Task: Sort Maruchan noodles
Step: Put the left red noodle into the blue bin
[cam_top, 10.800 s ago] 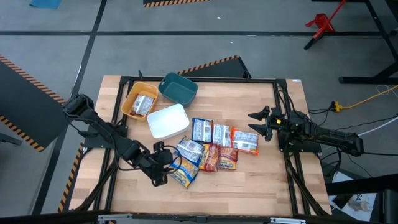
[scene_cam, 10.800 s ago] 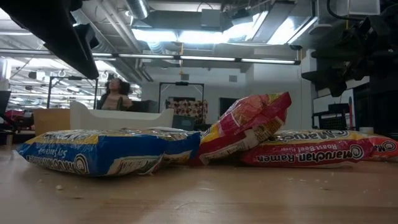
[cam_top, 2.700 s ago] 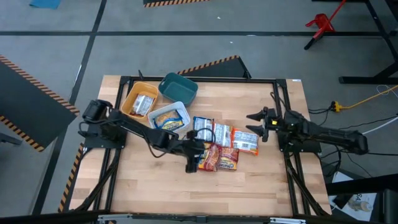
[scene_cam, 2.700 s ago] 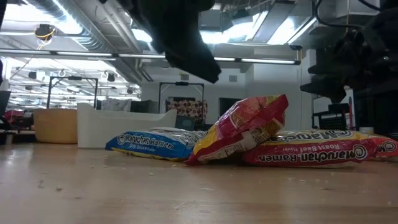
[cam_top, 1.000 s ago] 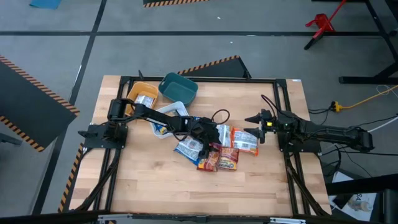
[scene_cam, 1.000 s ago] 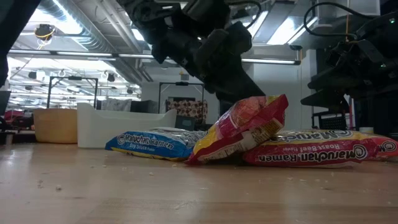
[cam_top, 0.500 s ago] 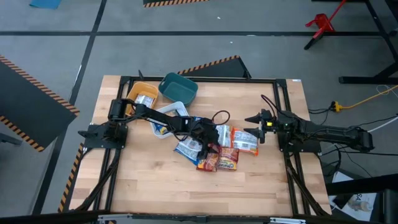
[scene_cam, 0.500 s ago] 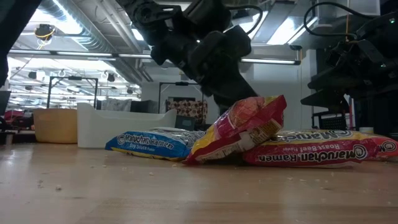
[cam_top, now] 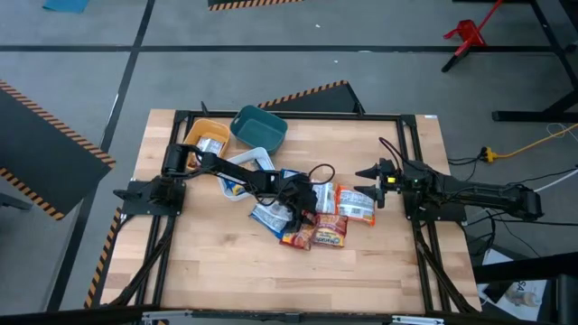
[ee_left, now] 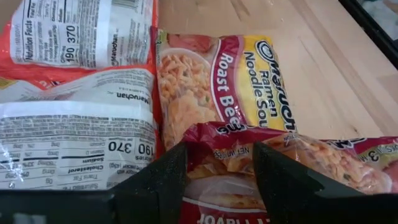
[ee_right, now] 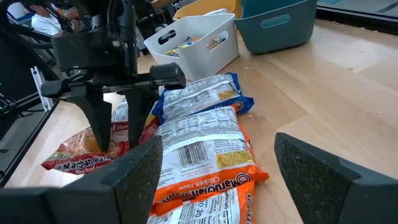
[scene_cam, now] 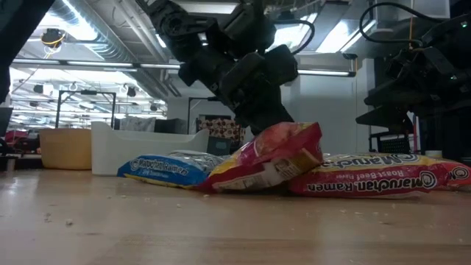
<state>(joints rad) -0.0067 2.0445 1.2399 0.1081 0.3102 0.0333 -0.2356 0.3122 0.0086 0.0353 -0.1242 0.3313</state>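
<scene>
Looking straight down: left pincer lowered onto the cluster of noodle packets near the middle of the table, fingers closing around a red-yellow packet at the near side of the heap. Right pincer parked just beside the cluster toward the right edge, jaws spread wide and holding nothing. Toward the far-left corner, a yellow bin, a teal bin and a white bin, partly covered by the arm.

From table height: same red-yellow packet tilted, leaning on a flat red "Roast Beef" packet; a blue-white packet lying flat just beside it, in front of the white bin.

From the left wrist: both dark fingers straddling the crinkled end of the red-yellow packet, not yet pinching it. Beyond, a Roast Beef packet face up and two packets back side up, nutrition print showing.

From the right wrist: orange Chicken packets stacked, silvery backs up, blue-white one behind.
</scene>
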